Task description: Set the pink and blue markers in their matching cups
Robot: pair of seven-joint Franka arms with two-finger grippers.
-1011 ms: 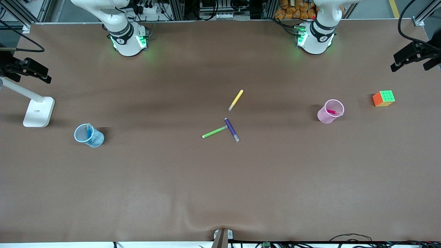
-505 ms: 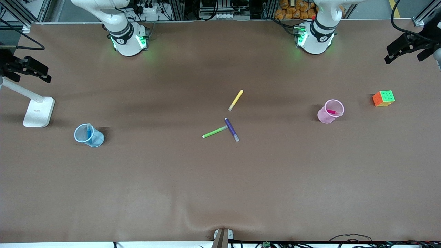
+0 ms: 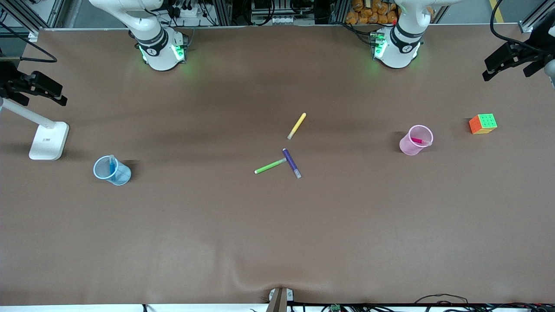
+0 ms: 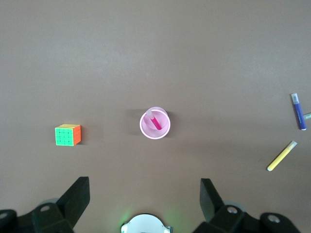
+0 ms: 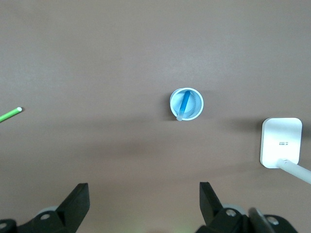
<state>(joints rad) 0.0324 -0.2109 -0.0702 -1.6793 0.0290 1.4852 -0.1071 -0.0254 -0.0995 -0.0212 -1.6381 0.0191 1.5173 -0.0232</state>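
While both arms hung high over the table (image 3: 277, 242), all the sorting was already sitting in place. The blue marker (image 3: 112, 165) stood leaning inside the blue cup (image 3: 111, 170), near the edge at the right arm's end of the table, just beside a white lamp base (image 3: 48, 140). The pink marker (image 3: 418, 141) lay slanted inside the pink cup (image 3: 416, 140) toward the left arm's end, with a colourful puzzle cube (image 3: 483, 123) near it, closer to that edge.

The right tool (image 5: 144, 201) hung up in the air at the right arm's edge of the table, roughly over the lamp – fingers spread wide, nothing in them. The left tool (image 4: 145, 196) was the same story up at the left arm's edge, close to the corner by the bases – wide open and holding nothing.

Mid-table were the leftover pens: a yellow pen (image 3: 297, 125) lying by itself, and nearer the front camera a green pen (image 3: 270, 166) whose tip touched the side of a purple pen (image 3: 292, 163), making a rough T. None of those three touched either cup.
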